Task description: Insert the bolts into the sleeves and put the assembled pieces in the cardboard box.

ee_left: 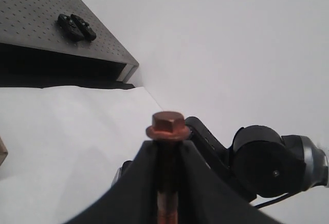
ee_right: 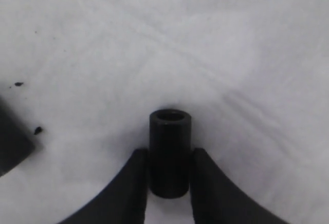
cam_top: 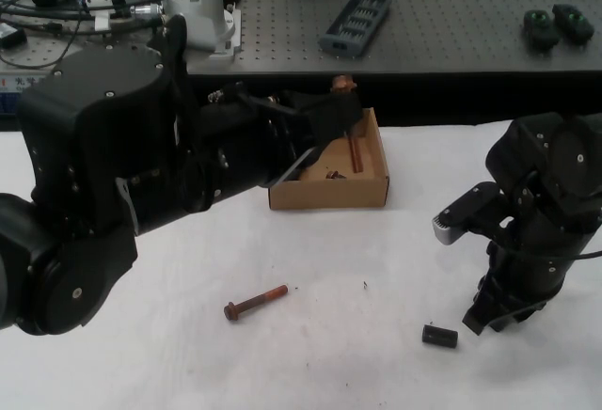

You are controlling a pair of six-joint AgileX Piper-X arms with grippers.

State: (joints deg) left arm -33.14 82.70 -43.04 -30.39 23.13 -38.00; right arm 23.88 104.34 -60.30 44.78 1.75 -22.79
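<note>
Right wrist view: sleeve between right tool's open fingers.

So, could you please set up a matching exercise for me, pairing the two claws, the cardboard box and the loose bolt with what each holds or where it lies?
Things:
1. left claw
2. right claw
3. cardboard box
4. loose bolt

States:
A. lies alone on the white cloth
B. has a black sleeve between its fingers
C. grips a copper-coloured bolt
D. has a stored bolt lying inside

Pairs: 1-C, 2-B, 3-D, 4-A.
</note>
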